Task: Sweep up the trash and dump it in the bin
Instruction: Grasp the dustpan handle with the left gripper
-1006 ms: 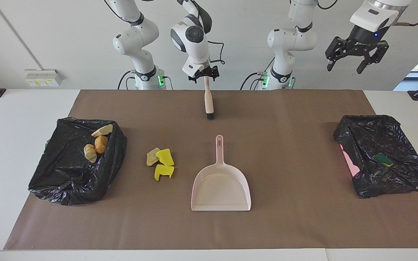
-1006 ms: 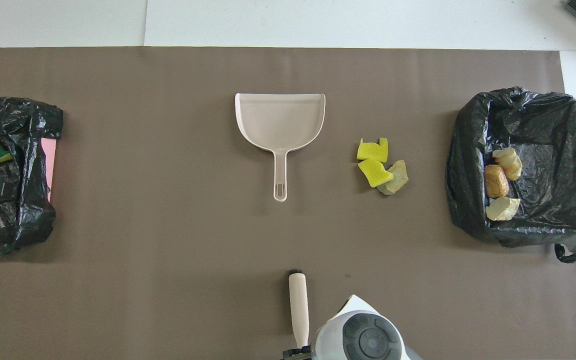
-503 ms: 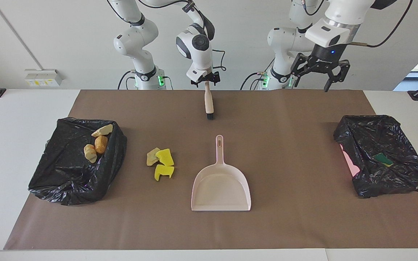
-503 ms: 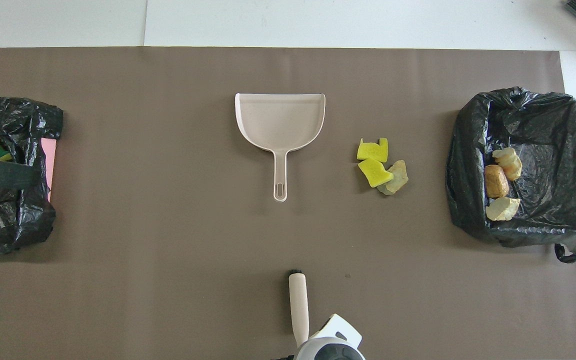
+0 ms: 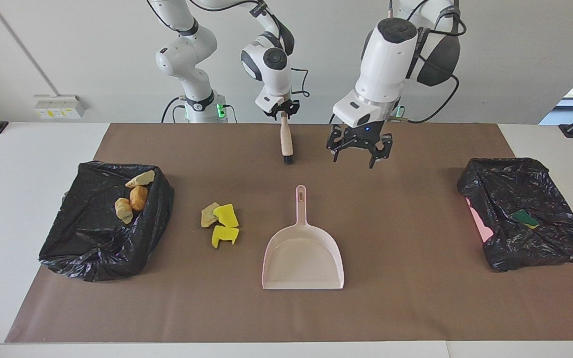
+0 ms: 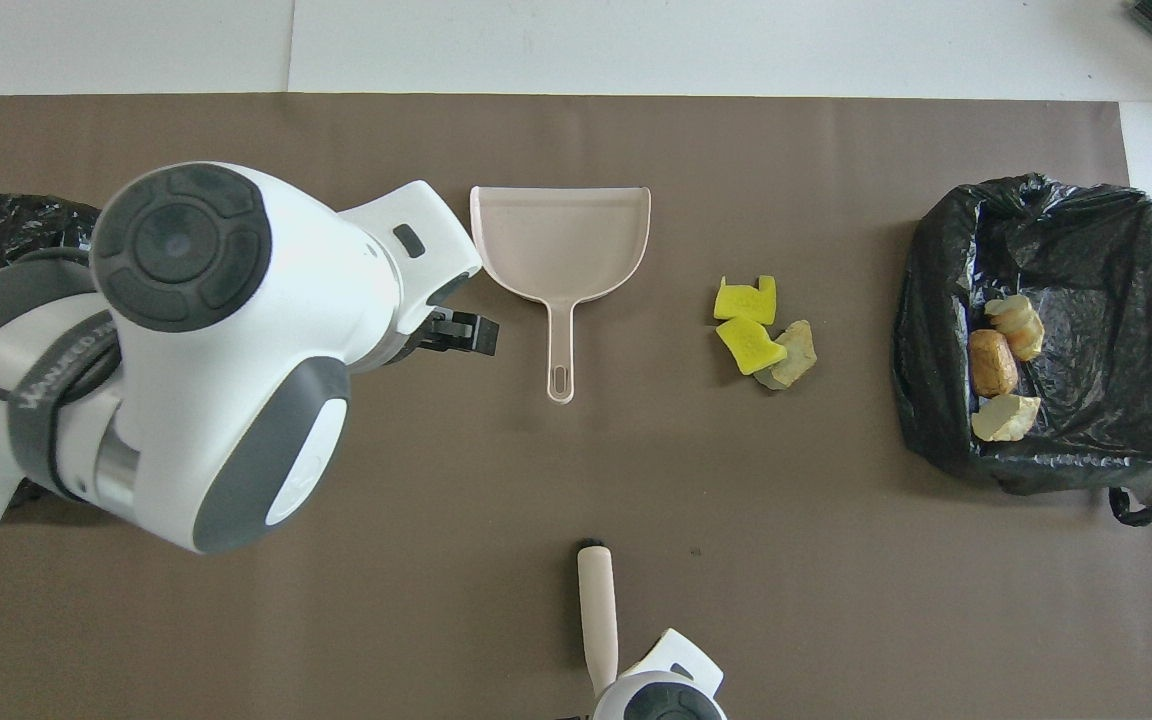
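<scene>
dustpan (image 5: pixel 302 256) between two lined bins (image 5: pixel 102 223) (left gripper (image 5: pixel 359 155) spread above mat, right gripper (image 5: pixel 281 110) clamped on brush (image 5: pixel 285 141))

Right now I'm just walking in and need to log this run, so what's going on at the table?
The right gripper is shut on the end of the brush, which hangs down over the mat. The left gripper hangs open over the mat near the dustpan's handle, not touching it. Three scraps lie on the mat beside the dustpan. Three bread chunks already sit in the bin at the right arm's end.
</scene>
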Controlling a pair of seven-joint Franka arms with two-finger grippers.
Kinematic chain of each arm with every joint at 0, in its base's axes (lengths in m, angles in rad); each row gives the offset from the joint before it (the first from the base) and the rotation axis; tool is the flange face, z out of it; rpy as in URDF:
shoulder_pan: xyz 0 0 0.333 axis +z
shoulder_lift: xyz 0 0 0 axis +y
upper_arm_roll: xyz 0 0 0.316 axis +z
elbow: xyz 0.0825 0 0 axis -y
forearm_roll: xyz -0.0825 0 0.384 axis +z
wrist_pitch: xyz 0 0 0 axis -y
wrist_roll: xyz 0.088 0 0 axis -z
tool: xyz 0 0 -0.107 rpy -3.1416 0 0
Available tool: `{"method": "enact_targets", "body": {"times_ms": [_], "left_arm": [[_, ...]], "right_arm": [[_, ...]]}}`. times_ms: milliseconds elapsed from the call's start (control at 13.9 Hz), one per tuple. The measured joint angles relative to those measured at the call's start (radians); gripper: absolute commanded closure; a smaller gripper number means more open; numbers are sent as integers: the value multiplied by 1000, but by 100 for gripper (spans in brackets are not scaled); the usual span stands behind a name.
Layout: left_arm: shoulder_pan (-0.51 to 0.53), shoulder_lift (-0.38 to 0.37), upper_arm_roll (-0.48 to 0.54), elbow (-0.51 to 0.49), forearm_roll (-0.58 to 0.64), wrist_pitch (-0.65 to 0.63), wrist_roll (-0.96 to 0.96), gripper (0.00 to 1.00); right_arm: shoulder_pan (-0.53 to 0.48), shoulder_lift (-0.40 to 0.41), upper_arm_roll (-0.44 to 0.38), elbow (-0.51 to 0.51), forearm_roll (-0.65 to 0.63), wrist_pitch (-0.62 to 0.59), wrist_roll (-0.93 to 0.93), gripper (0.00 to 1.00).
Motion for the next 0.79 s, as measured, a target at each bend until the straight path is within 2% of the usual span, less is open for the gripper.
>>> {"method": "enact_targets", "body": {"times_ms": [144, 287, 575, 790], "left_arm": [[-45, 99, -1, 1, 15, 129, -91, 0], [-69, 164, 0, 3, 16, 198, -123, 0], [-87, 222, 0, 4, 17, 260, -154, 0], [-103, 253, 1, 4, 18, 276, -163, 0]], "right_arm": [[0, -3, -1, 0, 0, 0, 0, 100], [-1, -8, -3, 0, 0, 0, 0, 100], [-28, -11, -5, 1, 0, 0, -21, 100], [-102, -40, -6, 2, -33, -52, -83, 100]]}}
